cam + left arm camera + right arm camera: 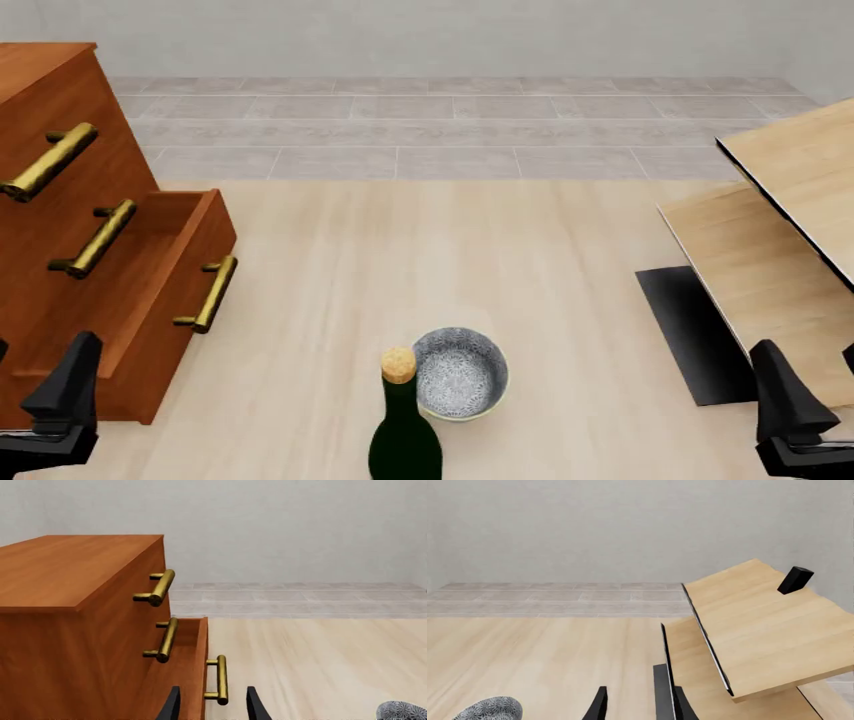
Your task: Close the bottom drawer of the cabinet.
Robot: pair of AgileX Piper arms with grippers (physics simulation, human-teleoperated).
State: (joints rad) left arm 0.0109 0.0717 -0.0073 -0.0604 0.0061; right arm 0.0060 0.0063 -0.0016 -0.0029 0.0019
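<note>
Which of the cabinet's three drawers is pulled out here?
The bottom drawer, the lowest one: its front stands out from the cabinet with the inside showing, while the two drawers above sit flush. The left gripper faces its handle.

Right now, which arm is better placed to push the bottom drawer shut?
Left. The left claw is open and faces the bottom drawer on the cabinet. The right claw sits across the table beside tilted light-wood panels.
</note>
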